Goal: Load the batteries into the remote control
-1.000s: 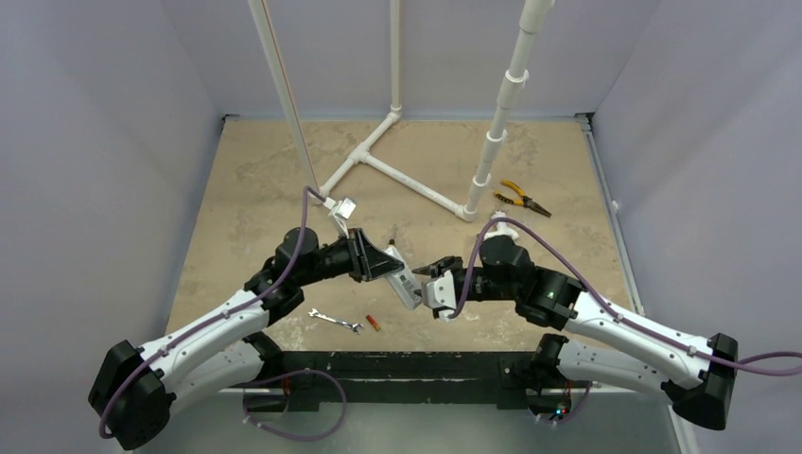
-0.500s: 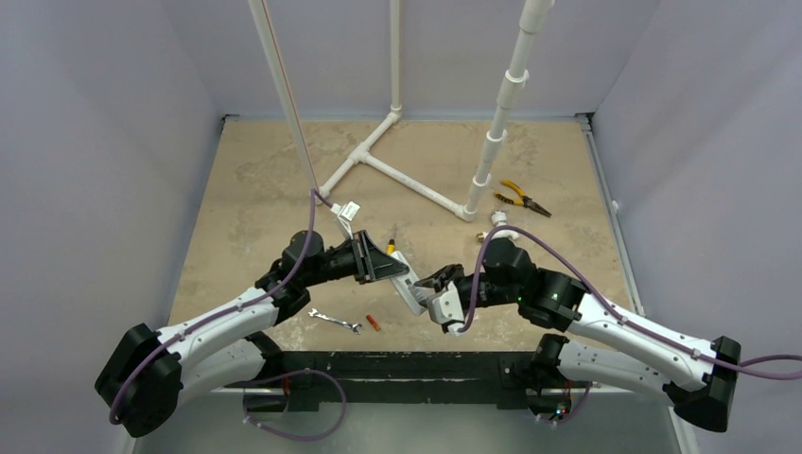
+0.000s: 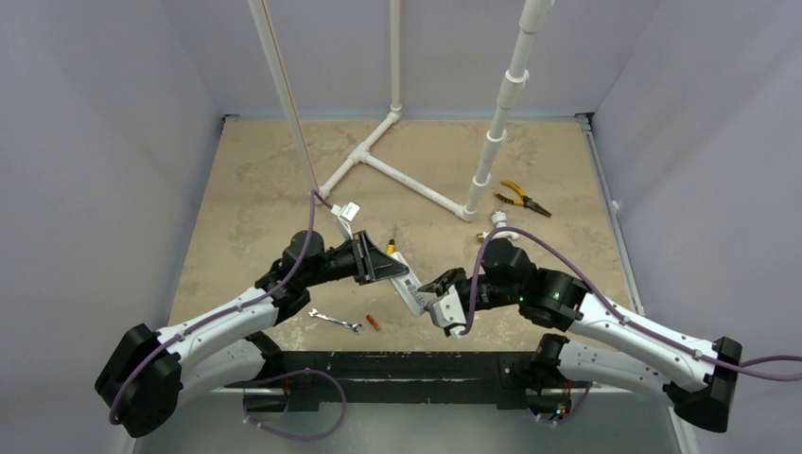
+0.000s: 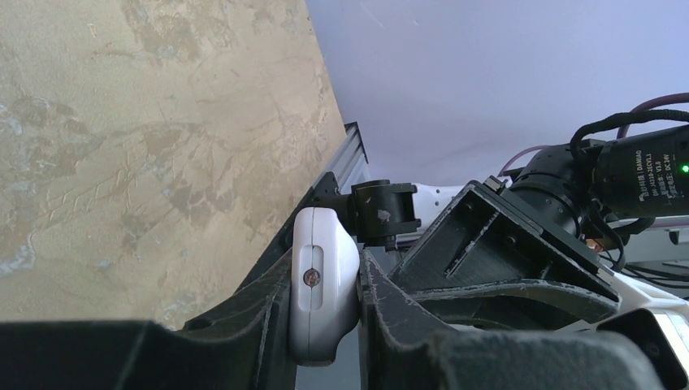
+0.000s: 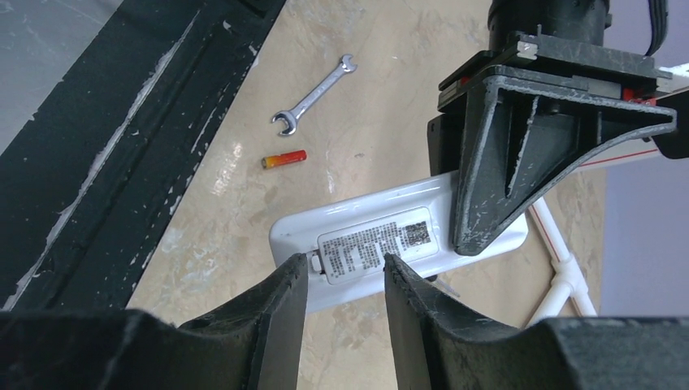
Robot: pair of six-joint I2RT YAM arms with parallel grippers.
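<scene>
Remote control point(image 5: 296, 227) held above the tabletop point(image 5: 390, 97), clamped in left pincer point(image 4: 325, 284); right pincer point(image 5: 345, 272), jaws apart, poised at its back cover point(image 5: 374, 244). Opening that looks next; one battery point(image 5: 284, 159) lies below.

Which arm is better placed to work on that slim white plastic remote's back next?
Probably right: the left gripper clamps the slim white plastic remote; the right gripper is open at its labelled back.
</scene>
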